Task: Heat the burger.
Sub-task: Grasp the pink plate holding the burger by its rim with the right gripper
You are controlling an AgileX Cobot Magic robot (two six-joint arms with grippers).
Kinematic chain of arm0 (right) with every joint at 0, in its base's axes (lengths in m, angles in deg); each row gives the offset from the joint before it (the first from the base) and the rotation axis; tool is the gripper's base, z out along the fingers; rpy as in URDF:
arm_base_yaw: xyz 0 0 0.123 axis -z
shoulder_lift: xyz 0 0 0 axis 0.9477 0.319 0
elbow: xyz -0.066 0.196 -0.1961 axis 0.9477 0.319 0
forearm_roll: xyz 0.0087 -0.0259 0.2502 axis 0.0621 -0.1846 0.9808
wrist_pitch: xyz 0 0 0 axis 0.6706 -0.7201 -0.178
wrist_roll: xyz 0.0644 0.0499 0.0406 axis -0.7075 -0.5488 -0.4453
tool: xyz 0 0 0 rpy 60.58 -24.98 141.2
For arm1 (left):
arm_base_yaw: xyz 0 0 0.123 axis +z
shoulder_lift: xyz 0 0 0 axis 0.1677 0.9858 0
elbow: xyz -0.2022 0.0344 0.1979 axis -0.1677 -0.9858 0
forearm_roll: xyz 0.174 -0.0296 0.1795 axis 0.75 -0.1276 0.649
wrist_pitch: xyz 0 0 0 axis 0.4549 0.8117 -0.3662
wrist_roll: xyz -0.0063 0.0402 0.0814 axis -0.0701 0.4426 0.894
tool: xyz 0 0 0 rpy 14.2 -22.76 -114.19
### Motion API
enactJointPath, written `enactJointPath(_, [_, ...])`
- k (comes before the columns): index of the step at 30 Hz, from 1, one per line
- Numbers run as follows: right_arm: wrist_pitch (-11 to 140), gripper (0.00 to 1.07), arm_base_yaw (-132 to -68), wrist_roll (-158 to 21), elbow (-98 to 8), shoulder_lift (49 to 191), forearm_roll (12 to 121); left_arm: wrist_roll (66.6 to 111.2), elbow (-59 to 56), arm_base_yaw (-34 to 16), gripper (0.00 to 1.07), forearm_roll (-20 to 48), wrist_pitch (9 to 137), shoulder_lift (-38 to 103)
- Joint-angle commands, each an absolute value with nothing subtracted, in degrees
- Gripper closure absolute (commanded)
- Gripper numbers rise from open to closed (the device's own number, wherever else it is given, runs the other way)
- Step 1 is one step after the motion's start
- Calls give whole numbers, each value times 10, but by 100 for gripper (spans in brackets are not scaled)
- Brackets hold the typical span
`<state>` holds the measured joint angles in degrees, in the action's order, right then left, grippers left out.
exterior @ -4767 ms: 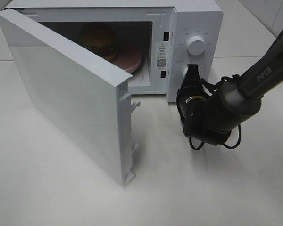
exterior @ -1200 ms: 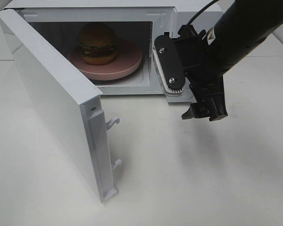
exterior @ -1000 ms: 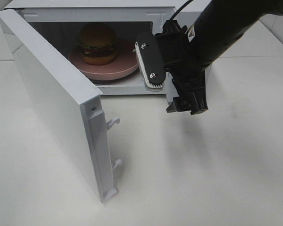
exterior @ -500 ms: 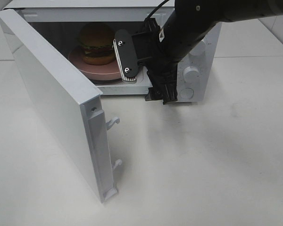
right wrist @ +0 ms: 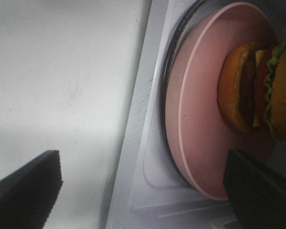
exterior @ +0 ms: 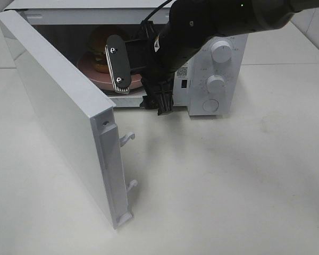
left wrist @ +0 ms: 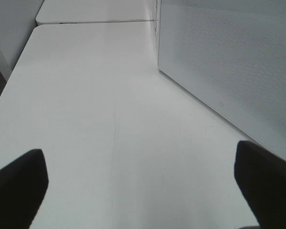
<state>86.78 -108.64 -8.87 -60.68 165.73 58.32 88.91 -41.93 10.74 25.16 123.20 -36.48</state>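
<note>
**Burger on its plate inside the open microwave**

At the far left, the left gripper [left wrist: 138, 186] hangs over the bare white table [exterior: 228, 180] with its fingers spread wide, nothing between them. The table is pale and matte, with faint scuffs; a seam runs across it behind the oven. The microwave door [exterior: 64, 111] stands swung open toward the camera. Behind it, in the microwave [exterior: 218, 64], the burger [right wrist: 257, 88] sits on a pink plate [right wrist: 195, 129]. The right gripper [exterior: 141, 82] is at the oven's mouth, fingers wide apart, holding nothing. Two knobs [exterior: 221, 51] sit on the panel at right.
</note>
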Motion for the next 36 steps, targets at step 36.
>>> enactJointPath(36, [942,23,-1088,-159,-877,1870,540,889,-421,109,7,250,1231,-367])
